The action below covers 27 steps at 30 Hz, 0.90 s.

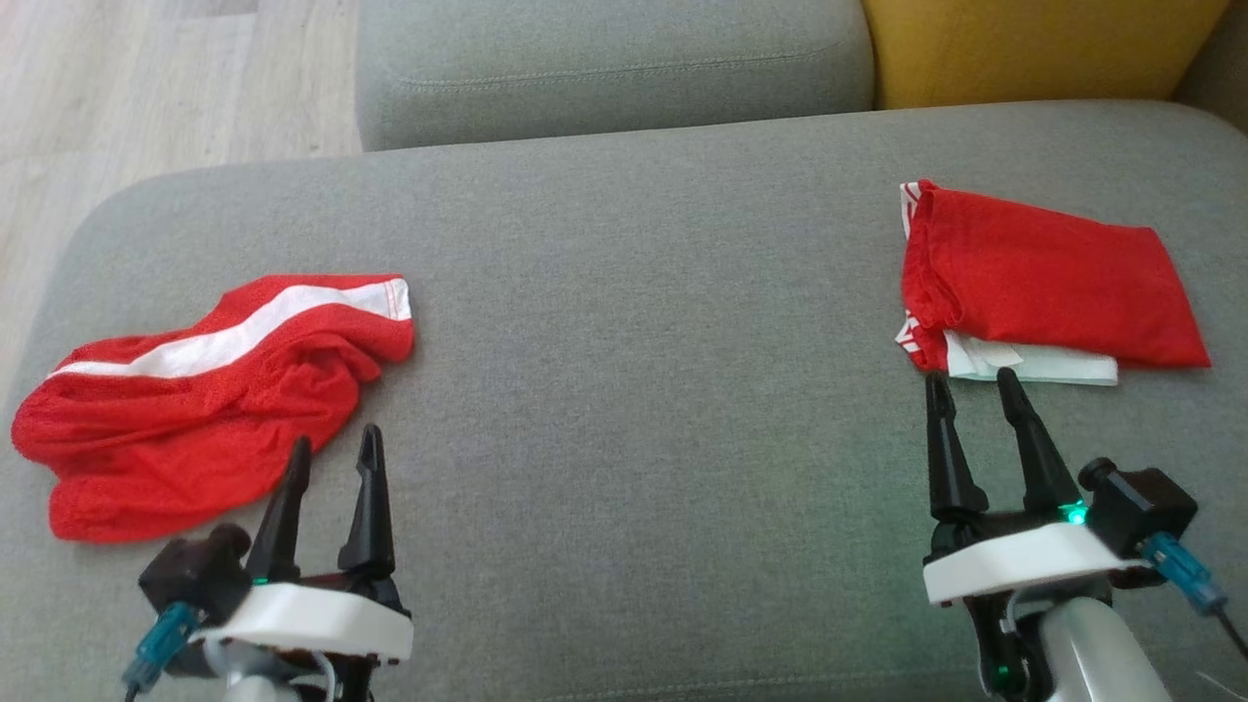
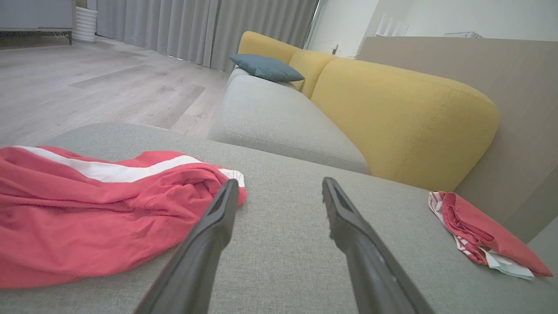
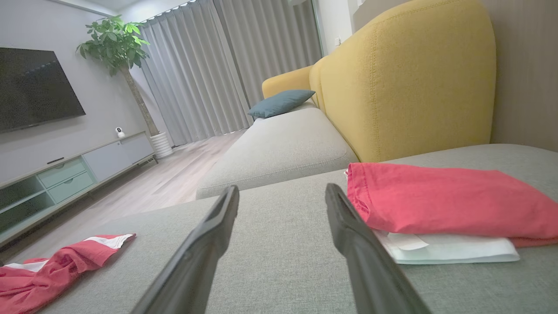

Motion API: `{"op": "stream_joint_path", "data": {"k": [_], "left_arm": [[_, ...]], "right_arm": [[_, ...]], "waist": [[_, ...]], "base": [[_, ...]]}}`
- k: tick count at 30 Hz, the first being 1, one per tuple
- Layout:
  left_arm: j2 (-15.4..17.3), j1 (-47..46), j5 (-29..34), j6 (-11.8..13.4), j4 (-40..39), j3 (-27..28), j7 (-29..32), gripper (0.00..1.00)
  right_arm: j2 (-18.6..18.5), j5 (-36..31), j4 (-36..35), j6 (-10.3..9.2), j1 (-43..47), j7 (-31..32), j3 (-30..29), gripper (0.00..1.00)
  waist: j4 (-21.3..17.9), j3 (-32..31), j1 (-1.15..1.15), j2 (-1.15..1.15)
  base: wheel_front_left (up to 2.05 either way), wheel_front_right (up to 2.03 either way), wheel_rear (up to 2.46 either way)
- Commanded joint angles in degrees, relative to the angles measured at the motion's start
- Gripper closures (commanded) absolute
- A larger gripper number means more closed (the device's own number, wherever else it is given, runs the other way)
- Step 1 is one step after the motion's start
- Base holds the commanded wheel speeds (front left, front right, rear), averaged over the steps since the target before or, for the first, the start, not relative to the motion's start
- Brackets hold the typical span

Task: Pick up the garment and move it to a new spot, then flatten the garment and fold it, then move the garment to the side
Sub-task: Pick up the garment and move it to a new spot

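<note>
While a folded garment [image 1: 1053, 283] lies at right, the crumpled garment [image 1: 214, 390] sits ungrasped, left on the sofa cushion [image 1: 643, 390].
Just beside it the left tool [image 1: 336, 437], like the right tool [image 1: 972, 375], gapes empty; lifting, flattening and folding seemingly remain.

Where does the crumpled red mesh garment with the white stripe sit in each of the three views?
Head view: the crumpled red mesh garment with the white stripe lies lower left.
Left wrist view: lower left.
Right wrist view: bottom-left corner.
Shared landmark: the folded red fabric bundle.
</note>
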Motion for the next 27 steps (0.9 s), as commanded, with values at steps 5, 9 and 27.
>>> {"op": "stream_joint_path", "data": {"k": [5,9,27], "left_arm": [[0.4,-3.1,0.0,-0.1,-1.6,1.7,-0.4,0.00],[0.4,-3.3,-0.1,0.0,-1.4,1.7,-0.4,0.00],[0.4,-2.7,0.2,-0.1,-1.3,7.4,-0.4,0.00]], "right_arm": [[-0.1,0.7,-1.8,0.11,-1.3,-0.7,1.4,0.00],[-0.1,0.6,-1.4,0.11,-0.8,-0.7,1.6,0.00],[-0.1,1.9,0.2,0.11,0.1,-0.7,5.3,0.00]], "waist": [[1.6,-0.1,0.00,0.00],[4.4,-0.6,0.00,0.00],[18.5,-2.8,0.00,0.00]], "base": [[0.00,0.00,0.00],[0.00,0.00,0.00],[0.00,0.00,0.00]]}}
